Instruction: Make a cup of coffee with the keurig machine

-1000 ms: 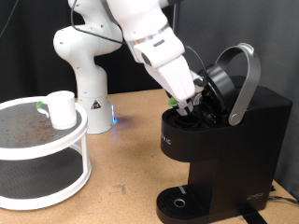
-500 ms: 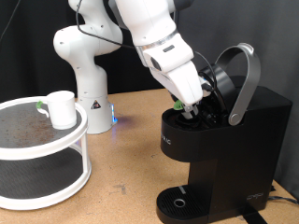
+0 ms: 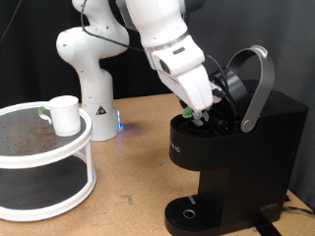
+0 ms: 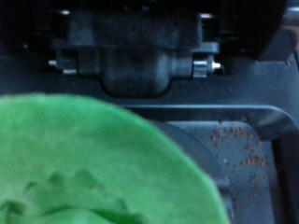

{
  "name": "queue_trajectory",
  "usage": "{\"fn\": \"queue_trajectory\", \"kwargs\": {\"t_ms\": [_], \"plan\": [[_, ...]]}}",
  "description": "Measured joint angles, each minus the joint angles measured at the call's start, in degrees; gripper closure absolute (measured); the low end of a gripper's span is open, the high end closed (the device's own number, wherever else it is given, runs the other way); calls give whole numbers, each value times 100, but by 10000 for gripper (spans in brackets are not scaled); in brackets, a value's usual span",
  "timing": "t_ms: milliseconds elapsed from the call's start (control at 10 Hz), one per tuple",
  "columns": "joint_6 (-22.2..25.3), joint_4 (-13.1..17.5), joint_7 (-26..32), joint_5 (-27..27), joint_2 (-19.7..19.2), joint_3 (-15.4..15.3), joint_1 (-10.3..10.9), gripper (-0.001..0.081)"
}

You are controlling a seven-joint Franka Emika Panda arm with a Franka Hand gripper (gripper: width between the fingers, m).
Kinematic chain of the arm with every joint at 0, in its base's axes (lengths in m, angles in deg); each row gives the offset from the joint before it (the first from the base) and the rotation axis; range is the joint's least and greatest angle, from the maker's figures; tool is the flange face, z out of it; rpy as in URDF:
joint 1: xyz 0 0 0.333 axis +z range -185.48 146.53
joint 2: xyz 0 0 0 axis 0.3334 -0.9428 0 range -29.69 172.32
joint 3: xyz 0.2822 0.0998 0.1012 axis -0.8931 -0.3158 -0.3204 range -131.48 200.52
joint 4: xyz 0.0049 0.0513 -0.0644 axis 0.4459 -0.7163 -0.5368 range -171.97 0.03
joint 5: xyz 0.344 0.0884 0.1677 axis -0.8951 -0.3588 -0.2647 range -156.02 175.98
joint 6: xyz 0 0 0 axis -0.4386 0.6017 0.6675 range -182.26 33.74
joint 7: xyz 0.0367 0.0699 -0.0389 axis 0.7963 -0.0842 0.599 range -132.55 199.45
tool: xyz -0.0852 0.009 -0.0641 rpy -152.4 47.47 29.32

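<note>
The keurig machine point(image 3: 251, 157) stands at the exterior view's right with its grey-silver lid handle point(image 3: 259, 84) raised and the pod chamber open. My gripper point(image 3: 201, 112) is at the mouth of that chamber, shut on a small pod with a green top point(image 3: 200, 117). In the wrist view the green top point(image 4: 84, 168) fills the near field, with the machine's dark inner parts point(image 4: 140, 56) just beyond it. The cup point(image 3: 65, 114), a small white mug, stands on the top tier of the white stand, far from the gripper.
The white round two-tier stand point(image 3: 59, 182) is at the exterior view's left. The arm's white base point(image 3: 89, 69) stands behind it. The machine's round drip tray point(image 3: 187, 212) holds nothing. The wooden tabletop point(image 3: 133, 167) lies between stand and machine.
My gripper has shifted a little to the exterior view's right with the pod, closer into the open chamber; over the last half second it has held still.
</note>
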Motion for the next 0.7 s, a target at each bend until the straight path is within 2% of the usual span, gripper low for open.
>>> {"fn": "queue_trajectory", "kwargs": {"t_ms": [700], "plan": [[-49,-48,-17,2,0,57,-56,340]]}}
